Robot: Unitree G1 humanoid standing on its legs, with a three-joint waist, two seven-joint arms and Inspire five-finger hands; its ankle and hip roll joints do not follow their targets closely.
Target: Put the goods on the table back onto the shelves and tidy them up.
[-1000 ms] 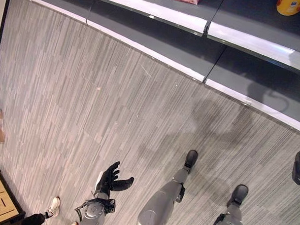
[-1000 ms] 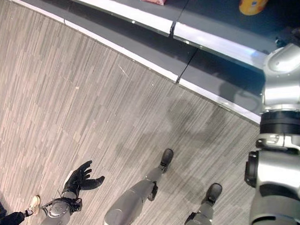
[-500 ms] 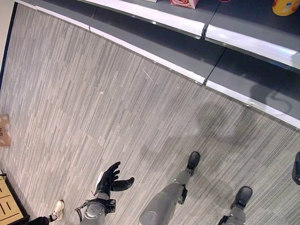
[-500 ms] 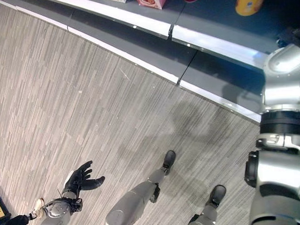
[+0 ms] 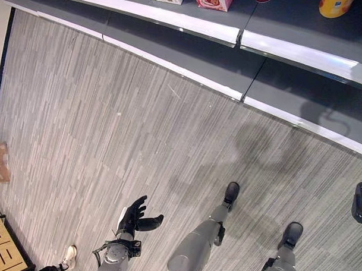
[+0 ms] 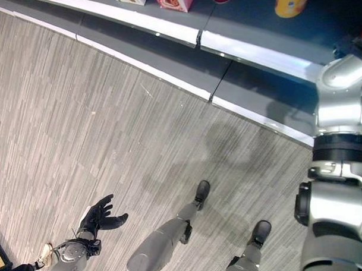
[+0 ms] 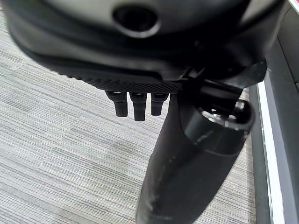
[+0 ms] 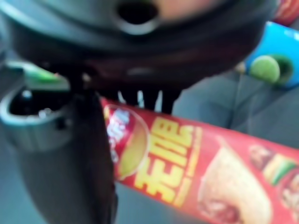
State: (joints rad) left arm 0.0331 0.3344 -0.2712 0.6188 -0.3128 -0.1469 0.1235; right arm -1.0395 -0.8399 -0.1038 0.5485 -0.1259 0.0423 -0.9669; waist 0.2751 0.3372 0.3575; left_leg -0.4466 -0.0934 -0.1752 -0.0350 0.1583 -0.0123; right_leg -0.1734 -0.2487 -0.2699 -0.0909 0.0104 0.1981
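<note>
Red crisp tube (image 8: 196,163), a glossy printed cylinder, lies crosswise in the right hand (image 8: 70,154), thumb and fingers opening round it above the grey shelf (image 8: 261,116). Left hand (image 5: 135,215) hangs slack-fingered over striped grey floor (image 5: 109,126).

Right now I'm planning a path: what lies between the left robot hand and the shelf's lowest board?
Bare grey striped floor lies between the left robot hand and the lowest shelf board, as the left eye view shows.
</note>
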